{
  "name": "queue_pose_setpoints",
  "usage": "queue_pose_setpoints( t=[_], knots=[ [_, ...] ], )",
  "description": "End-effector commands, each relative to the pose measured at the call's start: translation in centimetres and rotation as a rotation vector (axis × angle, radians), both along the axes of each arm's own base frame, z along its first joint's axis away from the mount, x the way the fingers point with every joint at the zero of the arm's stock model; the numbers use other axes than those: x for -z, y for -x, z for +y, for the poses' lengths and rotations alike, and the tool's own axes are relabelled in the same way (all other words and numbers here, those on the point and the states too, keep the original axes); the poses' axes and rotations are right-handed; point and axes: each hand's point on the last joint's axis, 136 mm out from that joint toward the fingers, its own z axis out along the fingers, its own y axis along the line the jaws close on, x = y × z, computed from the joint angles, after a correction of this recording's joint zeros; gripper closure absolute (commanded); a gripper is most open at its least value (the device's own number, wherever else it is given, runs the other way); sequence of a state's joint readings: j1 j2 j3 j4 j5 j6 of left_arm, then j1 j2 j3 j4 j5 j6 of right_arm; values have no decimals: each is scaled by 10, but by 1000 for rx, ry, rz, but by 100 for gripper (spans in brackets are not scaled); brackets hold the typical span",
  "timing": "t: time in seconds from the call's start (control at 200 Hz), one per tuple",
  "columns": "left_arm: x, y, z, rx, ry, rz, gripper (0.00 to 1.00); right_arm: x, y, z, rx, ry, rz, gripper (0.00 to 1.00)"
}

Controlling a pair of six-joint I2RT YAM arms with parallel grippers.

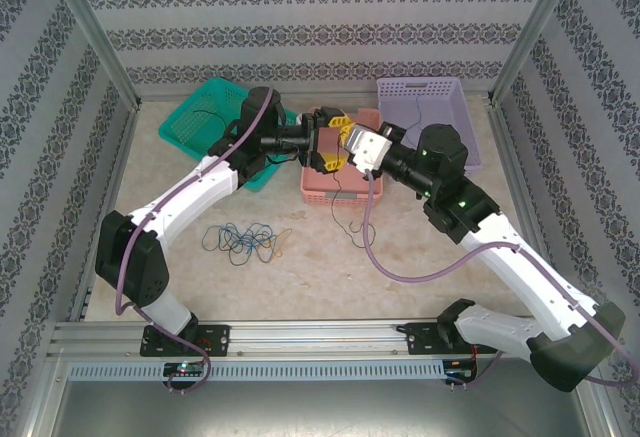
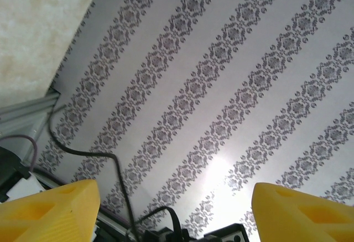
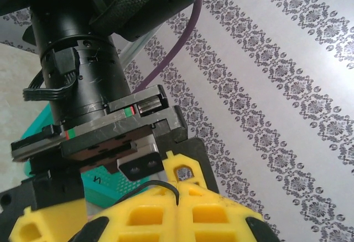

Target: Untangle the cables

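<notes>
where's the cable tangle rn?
Top view: the cable tangle lies on the table, left of centre, on the near side of the green basket and just right of the left arm.

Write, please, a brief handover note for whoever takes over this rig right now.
Left gripper: open, meeting the other arm above the pink basket. A black cable passes between its fingers, unclamped.
Right gripper: shut, apparently on that black cable, whose loose end trails onto the table in front of the basket.
Tangled heap of thin cables: lying on the table's left half.
Done: one cable is up, clear of the heap.
Left: put it down, then separate the heap.
</notes>
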State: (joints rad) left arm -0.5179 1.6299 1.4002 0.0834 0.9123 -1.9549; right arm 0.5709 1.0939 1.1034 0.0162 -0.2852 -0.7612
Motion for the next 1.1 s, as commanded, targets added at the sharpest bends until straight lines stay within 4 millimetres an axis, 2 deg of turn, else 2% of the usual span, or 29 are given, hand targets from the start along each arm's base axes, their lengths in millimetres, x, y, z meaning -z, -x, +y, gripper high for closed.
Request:
queue_pose_setpoints(
  t=[0.0, 0.165, 0.315, 0.415, 0.61, 0.659, 0.709, 0.809, 0.919, 0.974, 1.094],
  knots=[
    [-10, 1, -6, -14, 78, 52, 27, -11, 1, 4, -41, -58, -18, 100],
    [-11, 2, -9, -16, 75, 60, 28, -9, 1, 5, -48, -75, -7, 100],
    [1, -2, -6, -47, 66, 84, 36, -9, 10, 7, -75, -81, 10, 100],
    [-2, -7, -5, -69, 77, 73, 51, -6, 19, 9, -83, -78, 21, 100],
    [4, -15, 13, -108, 23, 68, 92, 6, 33, 6, -86, -72, 53, 100],
    [4, -19, 22, -132, 6, 55, 100, 8, 37, 6, -89, -70, 57, 100],
    [1, -24, 31, -148, -24, 29, 100, 9, 42, 7, -96, -67, 62, 100],
    [-21, -35, 50, -166, -95, -101, 100, 7, 52, 6, -104, -87, 78, 81],
    [-66, -41, 70, -157, -208, -361, 100, -2, 57, -3, -58, -170, 130, 50],
    [-93, -39, 75, -140, -253, -520, 100, -11, 57, -11, -15, -256, 176, 42],
    [-137, -29, 83, -111, -342, -795, 100, -25, 46, -41, 143, -495, 311, 30]
  ],
)
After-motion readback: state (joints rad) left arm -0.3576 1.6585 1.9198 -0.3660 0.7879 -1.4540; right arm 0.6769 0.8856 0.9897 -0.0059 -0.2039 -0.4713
